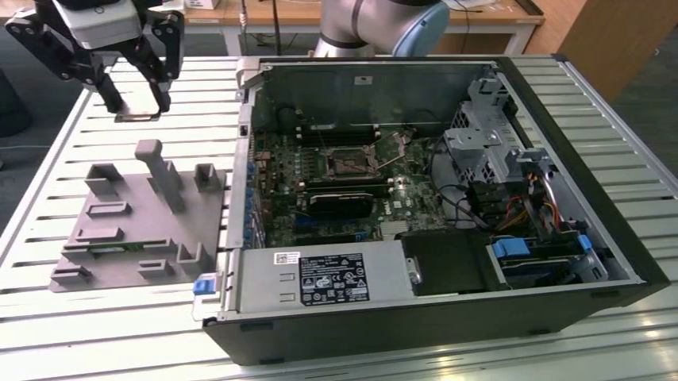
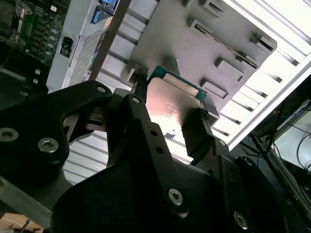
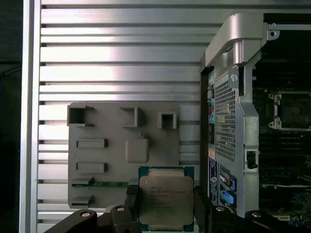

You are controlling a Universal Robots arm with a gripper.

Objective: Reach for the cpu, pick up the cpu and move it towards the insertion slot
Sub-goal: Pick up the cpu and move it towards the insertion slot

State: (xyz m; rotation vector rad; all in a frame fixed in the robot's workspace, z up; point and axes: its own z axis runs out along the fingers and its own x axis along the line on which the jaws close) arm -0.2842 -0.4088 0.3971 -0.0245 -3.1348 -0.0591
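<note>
Gripper [image 3: 166, 206] pinching cpu [image 3: 166, 199] betw. both fingers, raised above grey tray [image 3: 97, 160], beside pc case [image 1: 424, 198].

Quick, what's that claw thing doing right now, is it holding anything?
Gripper: closed on the cpu, holding it by two opposite edges, lifted above the grey tray.

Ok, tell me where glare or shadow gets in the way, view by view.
Second wrist view: the cpu lid reflects a pinkish-white sheen, and the slatted table blows out to white. First wrist view: even light, bright bands on the table slats, cpu between the gripper fingers clearly lit. Exterior view: the insertion slot sits in the computer case's dim interior.
</note>
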